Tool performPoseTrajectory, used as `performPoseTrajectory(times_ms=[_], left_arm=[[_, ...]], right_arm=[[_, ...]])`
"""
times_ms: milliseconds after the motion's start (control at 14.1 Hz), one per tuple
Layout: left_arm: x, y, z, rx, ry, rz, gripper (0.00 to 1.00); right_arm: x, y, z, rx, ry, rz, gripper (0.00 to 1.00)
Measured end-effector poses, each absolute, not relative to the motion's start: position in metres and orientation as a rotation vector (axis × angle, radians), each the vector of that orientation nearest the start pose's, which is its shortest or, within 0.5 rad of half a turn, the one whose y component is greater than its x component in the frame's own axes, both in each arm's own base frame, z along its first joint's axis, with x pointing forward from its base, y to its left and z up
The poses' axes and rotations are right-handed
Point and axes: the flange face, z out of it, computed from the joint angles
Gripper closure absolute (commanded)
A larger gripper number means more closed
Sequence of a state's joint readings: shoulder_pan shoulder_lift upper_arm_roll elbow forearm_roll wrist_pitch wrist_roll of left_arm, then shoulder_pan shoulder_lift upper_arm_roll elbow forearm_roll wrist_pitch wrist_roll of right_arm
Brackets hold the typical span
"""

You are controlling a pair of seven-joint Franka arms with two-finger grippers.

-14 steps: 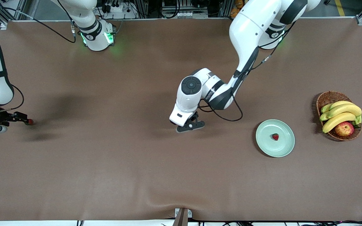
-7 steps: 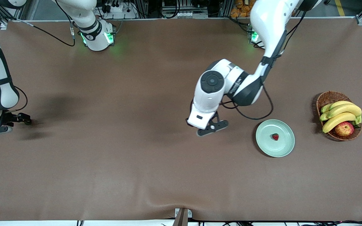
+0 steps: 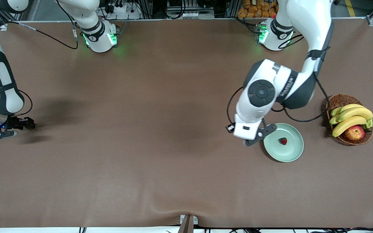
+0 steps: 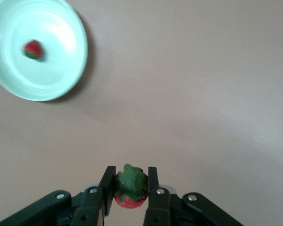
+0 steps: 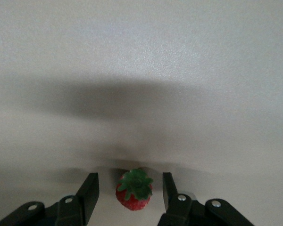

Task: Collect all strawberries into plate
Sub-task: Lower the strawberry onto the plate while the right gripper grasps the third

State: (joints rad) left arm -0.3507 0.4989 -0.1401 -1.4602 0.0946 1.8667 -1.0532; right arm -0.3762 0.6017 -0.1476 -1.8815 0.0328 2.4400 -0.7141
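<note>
Three strawberries show across our views, though the front view gives us only one plainly: the berry [image 3: 283, 141] lying in the middle of the mint-green plate [image 3: 295, 154]. Closest to us in the left wrist view, the left gripper [image 4: 129, 197] pinches a second strawberry [image 4: 130, 190] between its two black fingers [image 4: 107, 183], green cap up, with both pads pressed against its sides; the front view hides that berry under the wrist. From that gripper the plate [image 4: 61, 89] with its berry [image 4: 33, 49] lies a little way ahead, and in the front view the left gripper [image 3: 260, 134] hangs over the plate's rim on the side toward the right arm's end of the table. In the right wrist view the right gripper [image 5: 129, 190] straddles the third strawberry [image 5: 134, 189], which sits on the brown table [image 5: 141, 70]; there is a visible gap between the berry and each finger [image 5: 88, 190], so the jaws stand apart and are not gripping it. The front view shows that right gripper [image 3: 15, 127] low at the table's edge, the berry hidden. We read a dark band of lettering on the left arm's forearm [image 3: 285, 87], too small to make out. The left arm bends down from its base in a folded elbow; the right arm drops steeply. Farthest from the left gripper past the plate, a wicker basket [image 3: 338, 102] holds bananas [image 3: 351, 117] and an apple [image 3: 355, 133].
</note>
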Motion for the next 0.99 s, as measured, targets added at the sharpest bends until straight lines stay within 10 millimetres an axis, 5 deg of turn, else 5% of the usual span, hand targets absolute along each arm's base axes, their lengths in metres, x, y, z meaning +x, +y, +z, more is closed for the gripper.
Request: performPoseTrajectory(times_ms=[142,354,708,992], left_arm=[[0.624,-0.265,0.388,-2.926,-0.849,0.104,1.0],[0.633,-0.206,0.386,-2.895,-0.914,0.131,1.0],[0.64,-0.163,0.358,-2.908,-0.962,0.101,1.0],[0.638,-0.135,0.322,-2.951,-0.942,0.049,1.0]], right_arm=[[0.547,-0.312,0.183,-3.153,-0.298,0.114,0.61],[0.546,-0.312,0.179,-3.15,-0.296,0.123,0.89],[0.553,-0.308,0.186,-3.152,-0.313,0.103,0.92],[0.573,-0.294,0.218,-3.107,-0.311,0.173,0.92]])
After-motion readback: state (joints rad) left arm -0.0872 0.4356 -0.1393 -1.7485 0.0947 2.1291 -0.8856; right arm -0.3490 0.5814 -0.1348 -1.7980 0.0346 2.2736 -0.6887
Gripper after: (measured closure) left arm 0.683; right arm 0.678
